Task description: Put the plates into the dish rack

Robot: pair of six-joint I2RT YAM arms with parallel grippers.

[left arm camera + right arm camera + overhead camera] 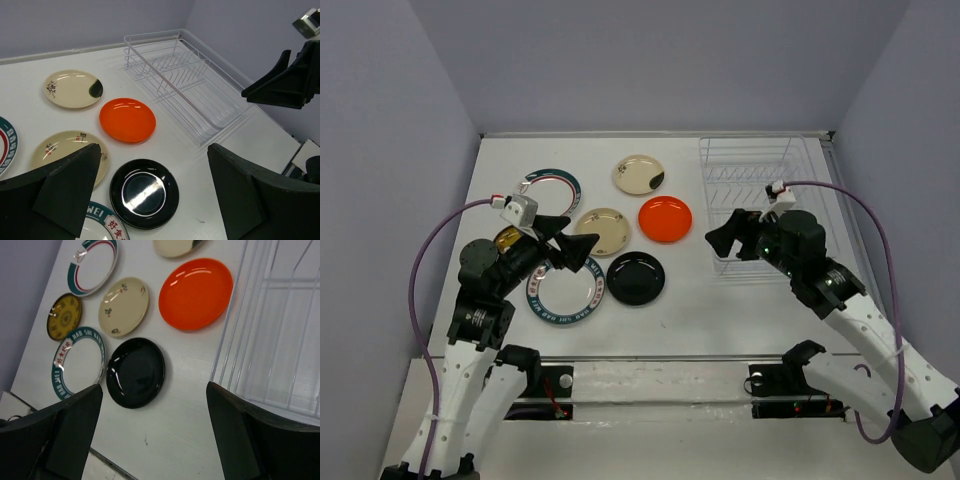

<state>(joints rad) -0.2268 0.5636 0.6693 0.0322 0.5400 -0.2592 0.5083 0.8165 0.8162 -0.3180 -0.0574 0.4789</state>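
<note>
I work on a white table (720,320) closed in on three sides by plain lavender walls (650,60). The dish rack (760,165) stands at the table's far right, by the right wall. Its long axis seems to run from my side toward the back wall, its wire slots upright.

All seven plates lie flat, face up, to the left of the rack:
- Two teal-rimmed plates (548,187) (565,290).
- Two cream plates (639,174) (602,230).
- The orange-red plate (665,219), nearest the rack but apart from it.
- The black plate (636,277).
- The gold plate (64,316), half under my left arm (485,290).

My left jaws are spread wide and grip nothing, above the nearer cream plate. My right jaws, also wide and bare, hang at the rack's near left corner.
</note>
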